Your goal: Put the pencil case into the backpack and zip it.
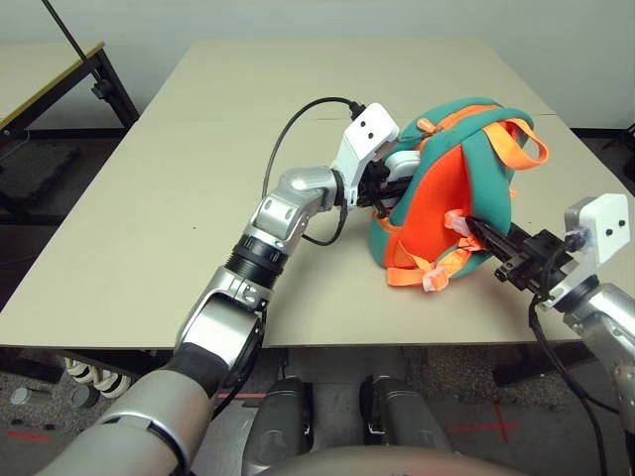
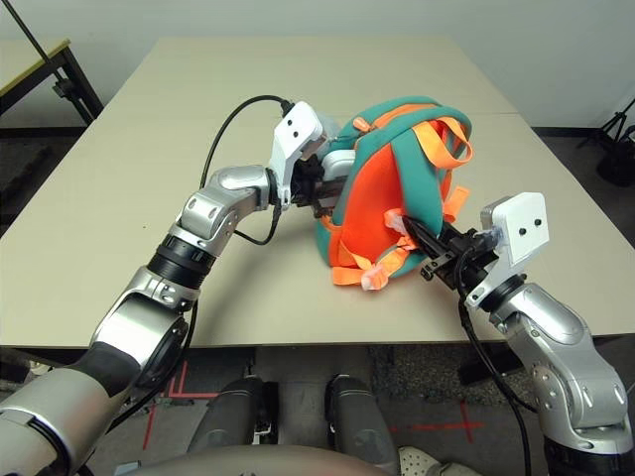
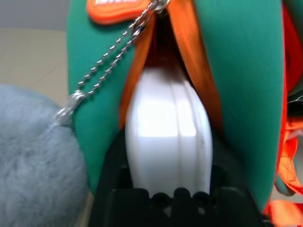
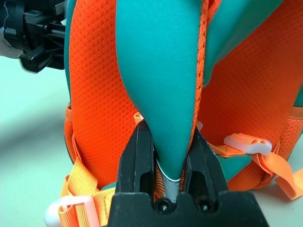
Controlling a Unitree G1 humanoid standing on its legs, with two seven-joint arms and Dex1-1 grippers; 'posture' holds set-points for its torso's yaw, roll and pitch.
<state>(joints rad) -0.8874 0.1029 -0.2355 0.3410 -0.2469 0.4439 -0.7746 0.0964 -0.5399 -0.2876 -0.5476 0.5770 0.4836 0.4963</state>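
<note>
The white pencil case (image 3: 168, 137), partly inside the open backpack (image 1: 437, 198), is flanked by the left gripper's (image 3: 165, 165) spread fingers. A teal shoulder strap (image 4: 161, 85) is clasped by the right gripper (image 4: 165, 146).

Teal-and-orange backpack (image 1: 432, 203) upright on the tabletop (image 1: 228, 178), leaning a bit, zip open; white pencil case (image 3: 168, 132), rounded end w/ a seam, partway in the opening, other end still out.

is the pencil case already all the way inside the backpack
No, the white pencil case still protrudes from the backpack's opening, between orange zipper edges.
</note>
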